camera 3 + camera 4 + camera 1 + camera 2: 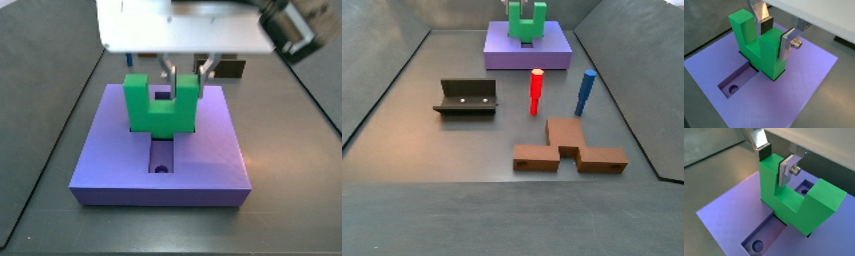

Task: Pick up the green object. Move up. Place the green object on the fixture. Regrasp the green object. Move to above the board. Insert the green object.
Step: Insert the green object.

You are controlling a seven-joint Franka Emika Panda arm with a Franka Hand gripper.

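The green object (757, 50) is a U-shaped piece standing upright in the slot of the purple board (804, 90), prongs up. It shows in both wrist views (794, 203) and both side views (160, 108) (528, 22). My gripper (776, 36) sits over one prong, with a finger on each side of the prong's top. The dark pad of one finger rests against the green, and the jaws are closed on it. The gripper also shows in the wrist view (776, 164) and the side view (183, 75). The fixture (465, 98) stands bare on the floor, away from the board (502, 50).
A red peg (536, 92) and a blue peg (587, 92) stand upright between the board and a brown block (569, 148). Part of the slot with a round hole (733, 89) lies open beside the green piece. Grey walls ring the floor.
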